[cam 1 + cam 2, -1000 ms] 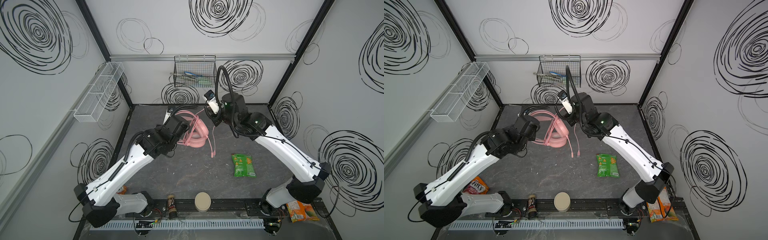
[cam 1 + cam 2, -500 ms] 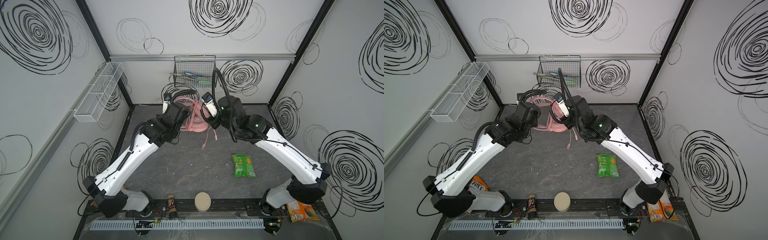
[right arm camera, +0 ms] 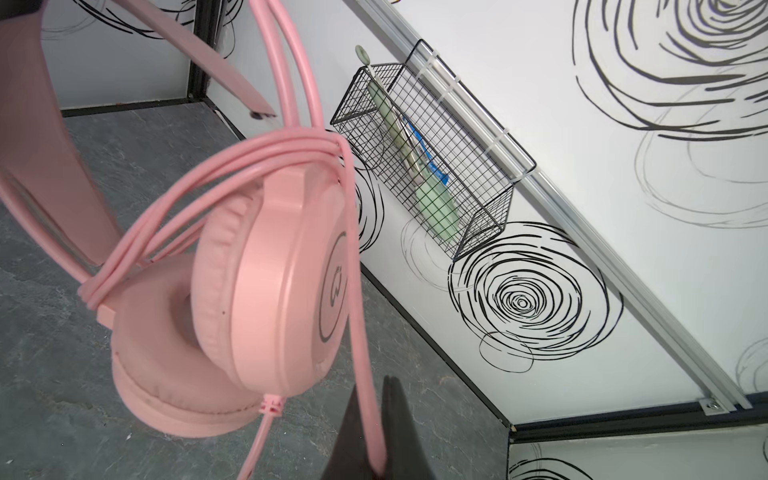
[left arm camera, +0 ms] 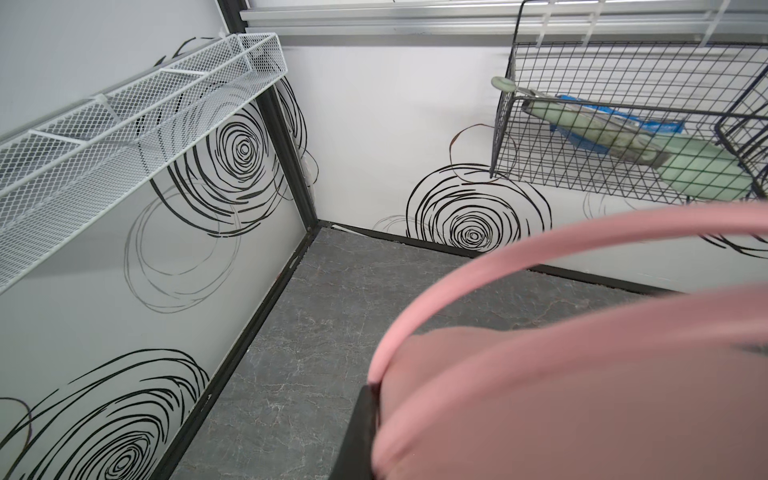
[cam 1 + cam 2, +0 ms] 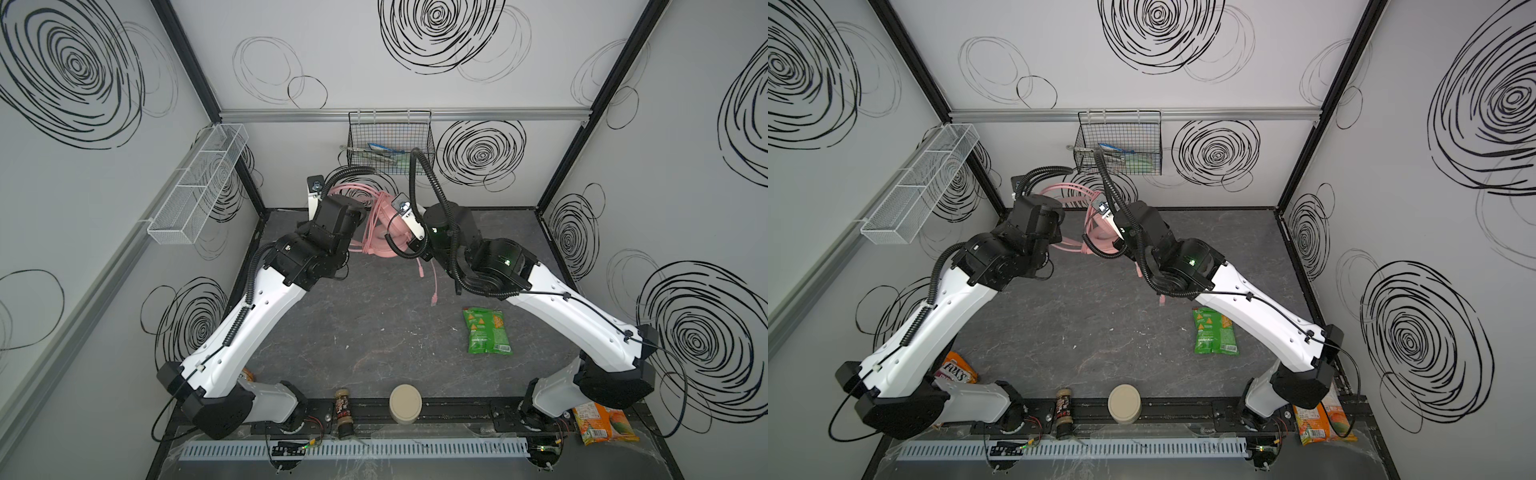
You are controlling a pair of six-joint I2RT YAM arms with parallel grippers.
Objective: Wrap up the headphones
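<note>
Right gripper (image 3: 371, 415) is pinched tight on the pink cable (image 3: 356, 291); left gripper (image 4: 370, 419) is clamped on the headband (image 4: 457, 282). Between them the headphones (image 5: 386, 239) hang above the back of the table (image 5: 374, 332), cable looped over the 2 earcups (image 3: 286, 270). I'd worry a hard tug yanks the band free, or slack lets the loops slide off.
</note>
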